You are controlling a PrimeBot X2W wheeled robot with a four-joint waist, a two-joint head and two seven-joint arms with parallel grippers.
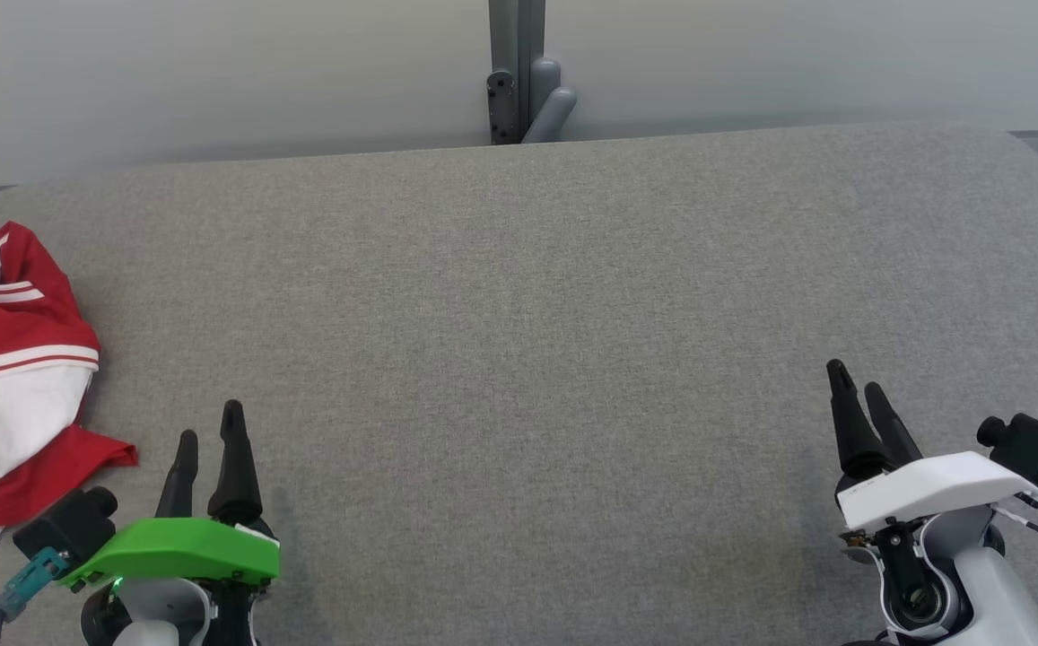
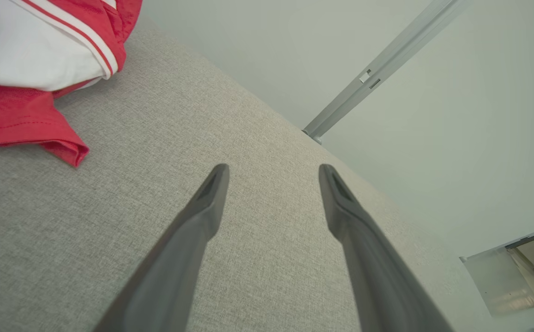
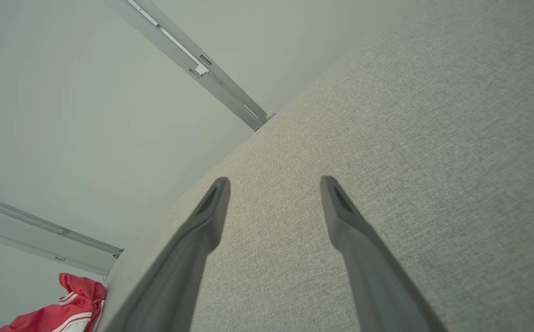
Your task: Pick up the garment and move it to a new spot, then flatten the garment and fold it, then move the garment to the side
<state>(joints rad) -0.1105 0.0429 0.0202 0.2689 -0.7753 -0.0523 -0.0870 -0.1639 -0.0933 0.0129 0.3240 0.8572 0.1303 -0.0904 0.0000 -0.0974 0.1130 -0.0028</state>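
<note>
A crumpled red and white garment (image 1: 7, 386) with striped trim lies at the left edge of the grey fabric table (image 1: 536, 341). My left gripper (image 1: 209, 426) stands open at the lower left, just right of the garment and apart from it. The left wrist view has the garment (image 2: 31, 69) at its upper left, beyond the open gripper (image 2: 273, 171). At the lower right my right gripper (image 1: 850, 377) is open over bare table, far from the garment. In the right wrist view the open gripper (image 3: 274, 183) is empty, and the garment (image 3: 63, 309) peeks in at the bottom left.
A grey post with a bracket (image 1: 519, 81) stands behind the table's far edge against a pale wall. The table's rounded far corners lie at the upper left and upper right of the head view.
</note>
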